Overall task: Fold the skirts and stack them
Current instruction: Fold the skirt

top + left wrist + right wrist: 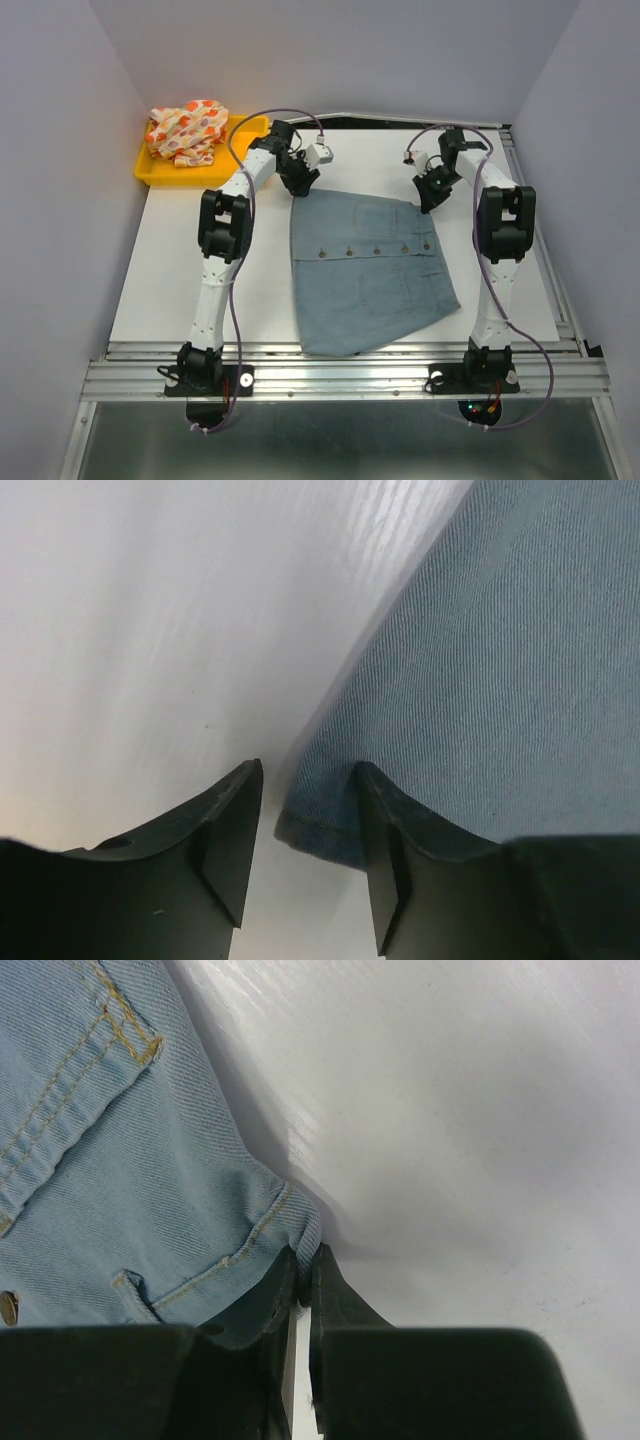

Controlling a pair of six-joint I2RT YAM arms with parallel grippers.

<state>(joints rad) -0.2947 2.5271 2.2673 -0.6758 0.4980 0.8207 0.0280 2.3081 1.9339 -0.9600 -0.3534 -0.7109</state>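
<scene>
The light-blue denim skirt [367, 270] lies flat on the white table, buttons across its middle. My left gripper [300, 186] is at its far left corner, jaws open, with the hemmed corner [320, 825] lying between the fingers [232, 830]. My right gripper [428, 203] is at the far right corner, shut on the waistband corner [300, 1225]. The white skirt with orange, red and purple spots [187, 131] lies crumpled in the yellow tray at the back left.
The yellow tray [155, 171] sits at the table's back left corner. Grey walls enclose the table on three sides. A metal rail [340, 375] runs along the near edge by the arm bases.
</scene>
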